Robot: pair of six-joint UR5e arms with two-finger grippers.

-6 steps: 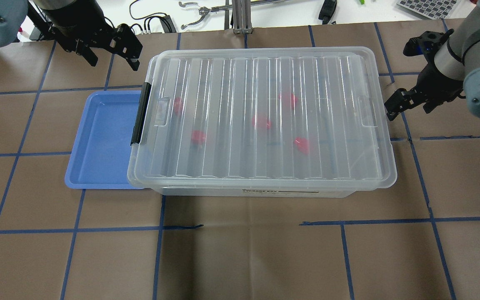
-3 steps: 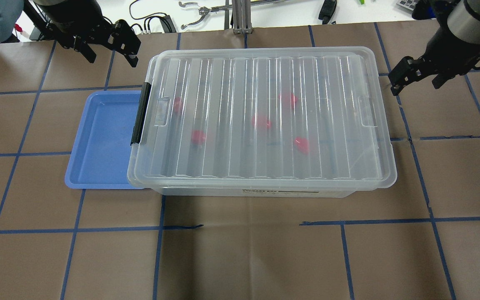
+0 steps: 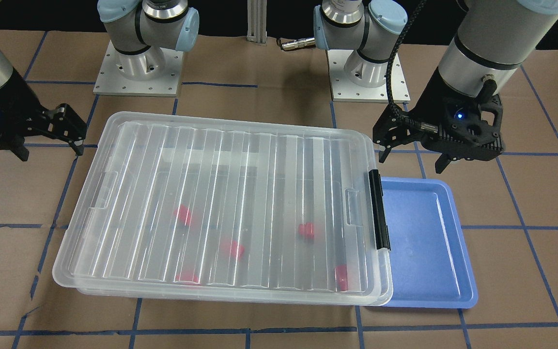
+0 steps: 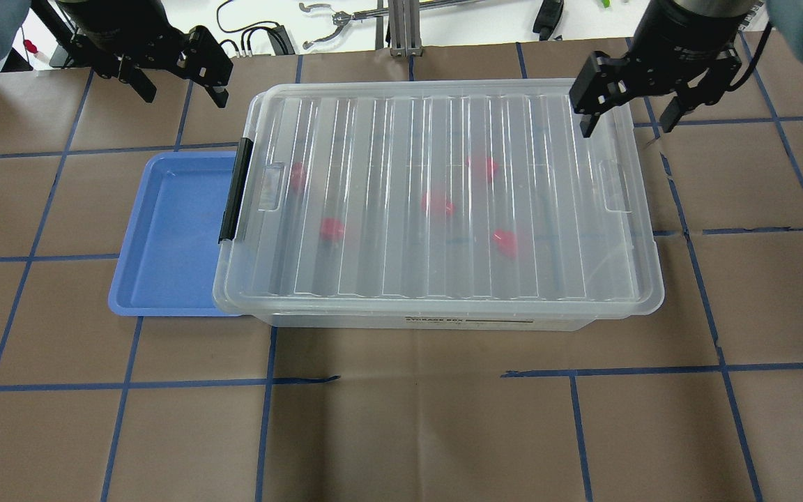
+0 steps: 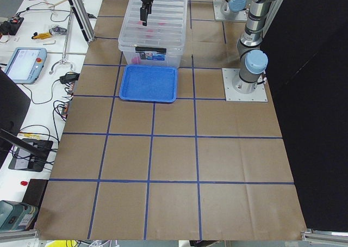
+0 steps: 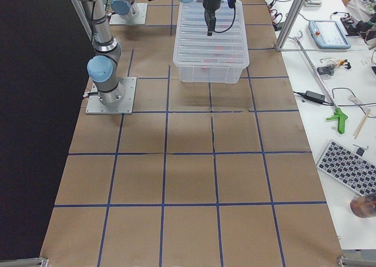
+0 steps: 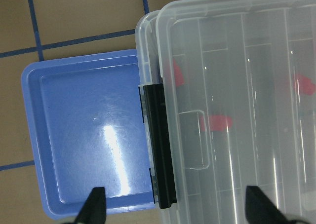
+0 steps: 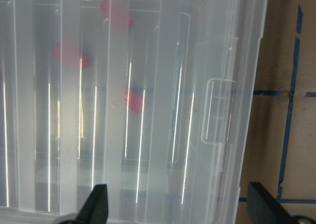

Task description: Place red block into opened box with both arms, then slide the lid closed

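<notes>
Now, lid [image 4: 387, 244] atop box [image 4: 429, 322], red blocks [image 4: 332, 229] inside

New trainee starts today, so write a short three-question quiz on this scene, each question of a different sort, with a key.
1. How many red blocks show through the lid?
2. True or false: a block lies in the blue tray.
3. The left gripper and right gripper are: A) both open, B) both shut, C) one shut on a block.
Key: 1) five; 2) false; 3) A.
</notes>
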